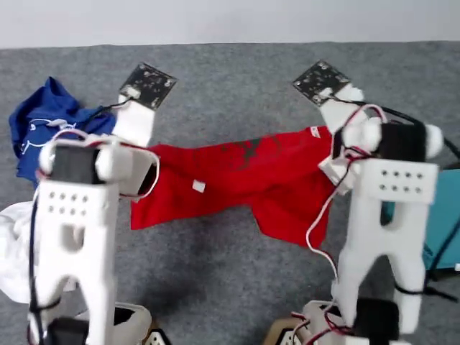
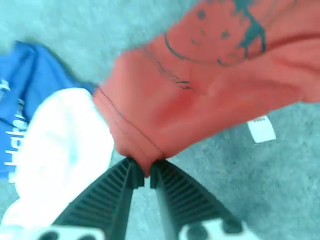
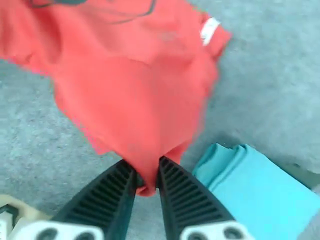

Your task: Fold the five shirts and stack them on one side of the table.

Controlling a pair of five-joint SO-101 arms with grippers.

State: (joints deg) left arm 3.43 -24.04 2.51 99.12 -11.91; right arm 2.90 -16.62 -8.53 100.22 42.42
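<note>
I log from the console:
- Red shirt (image 1: 237, 180): stretched between both arms over the middle of the grey table (image 1: 230, 79).
- Left gripper (image 2: 142, 175): clamped narrow on one hem edge of the red shirt.
- Right gripper (image 3: 147, 182): pinched on the opposite edge.
- Blue shirt (image 1: 43, 118) and white shirt (image 1: 14, 244): crumpled by the left arm.
- Teal shirt (image 3: 255, 185): lying by the right arm.

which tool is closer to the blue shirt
Left. The left tool clamps the red shirt beside the blue shirt; the right tool clamps its far end, by the teal shirt.
</note>
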